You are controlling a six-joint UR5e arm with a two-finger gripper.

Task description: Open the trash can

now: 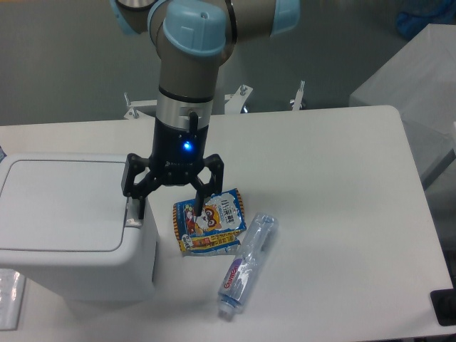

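Camera view shows me the end effector (169, 204) spread wide, one finger at the trash can (71, 224) button strip. Its lid lies flat; a snack packet (209, 221) and bottle (246, 264) sit on the bench (335, 214).

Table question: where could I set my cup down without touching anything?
The table's right half, beyond the plastic bottle, is bare. The left is crowded: trash can, snack packet and the open gripper sit close together.
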